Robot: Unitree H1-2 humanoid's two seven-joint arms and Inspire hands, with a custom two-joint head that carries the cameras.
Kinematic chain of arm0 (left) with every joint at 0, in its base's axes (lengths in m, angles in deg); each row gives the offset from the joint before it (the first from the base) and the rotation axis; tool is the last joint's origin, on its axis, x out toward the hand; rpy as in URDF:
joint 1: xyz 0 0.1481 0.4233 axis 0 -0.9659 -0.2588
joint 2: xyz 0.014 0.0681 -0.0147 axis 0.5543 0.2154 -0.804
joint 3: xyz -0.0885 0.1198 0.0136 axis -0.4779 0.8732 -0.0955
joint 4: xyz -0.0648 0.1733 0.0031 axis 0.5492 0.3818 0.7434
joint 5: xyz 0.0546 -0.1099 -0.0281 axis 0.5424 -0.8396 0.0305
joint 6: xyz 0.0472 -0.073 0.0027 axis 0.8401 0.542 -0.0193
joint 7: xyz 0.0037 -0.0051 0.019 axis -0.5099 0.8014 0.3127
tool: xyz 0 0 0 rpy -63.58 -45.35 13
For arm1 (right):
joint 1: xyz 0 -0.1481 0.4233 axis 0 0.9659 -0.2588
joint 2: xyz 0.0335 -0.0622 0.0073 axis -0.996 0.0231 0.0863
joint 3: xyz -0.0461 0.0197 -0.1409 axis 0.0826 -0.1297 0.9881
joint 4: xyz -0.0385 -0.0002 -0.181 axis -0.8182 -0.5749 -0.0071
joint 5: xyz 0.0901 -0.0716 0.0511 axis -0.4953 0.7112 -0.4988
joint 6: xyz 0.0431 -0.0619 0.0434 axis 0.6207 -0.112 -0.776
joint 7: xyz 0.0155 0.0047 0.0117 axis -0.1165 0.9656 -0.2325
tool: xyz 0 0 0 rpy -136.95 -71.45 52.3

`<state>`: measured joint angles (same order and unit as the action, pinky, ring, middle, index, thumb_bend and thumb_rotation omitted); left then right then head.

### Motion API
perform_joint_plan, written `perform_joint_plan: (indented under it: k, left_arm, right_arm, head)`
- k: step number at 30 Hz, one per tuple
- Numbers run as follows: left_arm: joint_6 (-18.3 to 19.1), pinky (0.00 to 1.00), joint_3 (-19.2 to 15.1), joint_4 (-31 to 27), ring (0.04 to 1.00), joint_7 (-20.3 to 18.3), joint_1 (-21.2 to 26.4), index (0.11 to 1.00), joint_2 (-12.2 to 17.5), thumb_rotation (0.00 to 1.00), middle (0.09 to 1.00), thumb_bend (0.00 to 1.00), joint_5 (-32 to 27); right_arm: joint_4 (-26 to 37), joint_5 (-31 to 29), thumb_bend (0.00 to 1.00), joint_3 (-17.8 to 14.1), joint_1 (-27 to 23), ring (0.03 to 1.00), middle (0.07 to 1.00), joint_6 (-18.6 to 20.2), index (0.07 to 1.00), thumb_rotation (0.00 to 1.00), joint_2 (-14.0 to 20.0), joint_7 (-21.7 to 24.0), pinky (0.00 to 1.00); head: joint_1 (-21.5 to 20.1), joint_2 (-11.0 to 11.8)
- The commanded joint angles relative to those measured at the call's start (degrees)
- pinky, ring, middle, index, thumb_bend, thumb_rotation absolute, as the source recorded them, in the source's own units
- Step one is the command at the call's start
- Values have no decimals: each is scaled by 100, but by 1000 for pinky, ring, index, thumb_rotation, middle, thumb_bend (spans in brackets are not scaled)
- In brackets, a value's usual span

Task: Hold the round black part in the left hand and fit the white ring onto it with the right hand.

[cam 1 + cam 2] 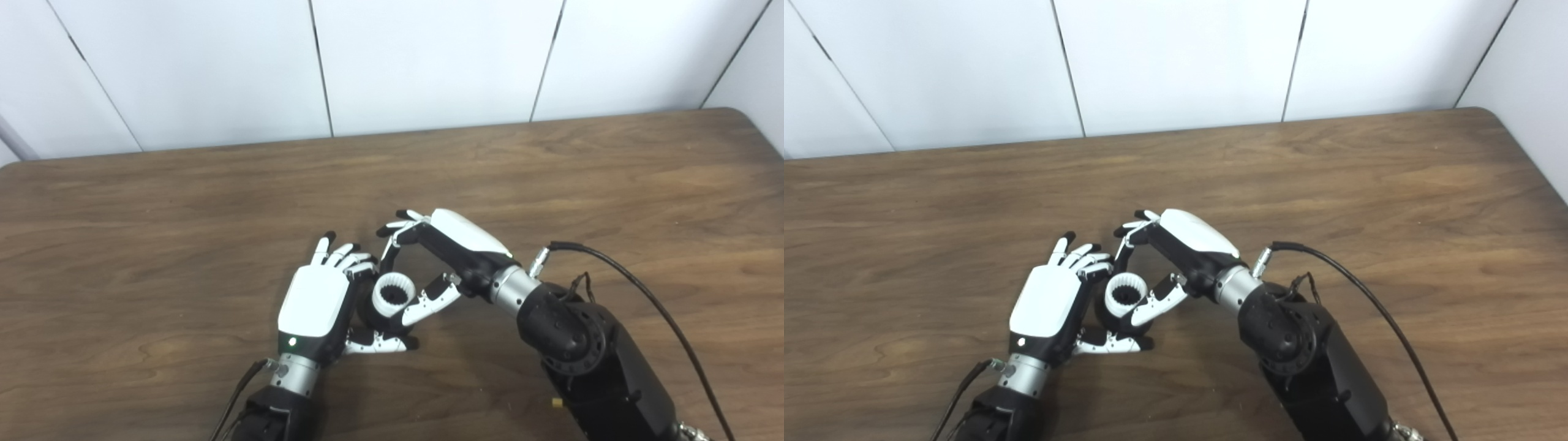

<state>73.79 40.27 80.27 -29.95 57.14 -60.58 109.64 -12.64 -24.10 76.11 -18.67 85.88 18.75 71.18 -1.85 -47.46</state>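
- Between the two sets of fingers, low and centre over the wooden table (551, 171), sits the white ring (393, 294); it is toothed around its inner wall, open side up, and nothing lies in its hollow beyond dark shadow
- Under and around the ring shows the round black part (366, 311); only a dark curved edge of it is visible at the ring's left and lower sides; the ring appears seated on top of it, though how far down I cannot tell
- Left hand (318, 303) lies back-up just left of the ring; its fingers (334, 252) reach forward past the ring's far-left side, slightly spread, and its thumb (376, 344) crosses beneath the black part on the near side; the black part is cupped between them, so this hand is closed on it
- Right hand (441, 257) comes in from the ring's right; its fingers (395, 229) curl down at the far side of the ring and its thumb (429, 303) rests against the ring's near-right rim; the ring is pinched between them
- Cable (643, 294) loops off the right wrist; pale wall panels (429, 61) stand behind the table's far edge
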Motion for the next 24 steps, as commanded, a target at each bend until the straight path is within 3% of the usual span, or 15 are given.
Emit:
perform_joint_plan:
  k: [1,24]
  left_arm:
    - [-12,1000,147,354,857,-1,-289,482,4,57,753,525,72]
    - [26,1000,162,287,861,-76,-317,482,-12,57,756,525,74]
  right_arm:
    - [81,-13,522,-40,-207,984,857,-165,484,130,-4,-112,1000]
    - [-85,9,521,29,-129,988,856,-189,485,130,-84,-274,1000]
  head:
    - [-1,-7]
    - [37,-35]
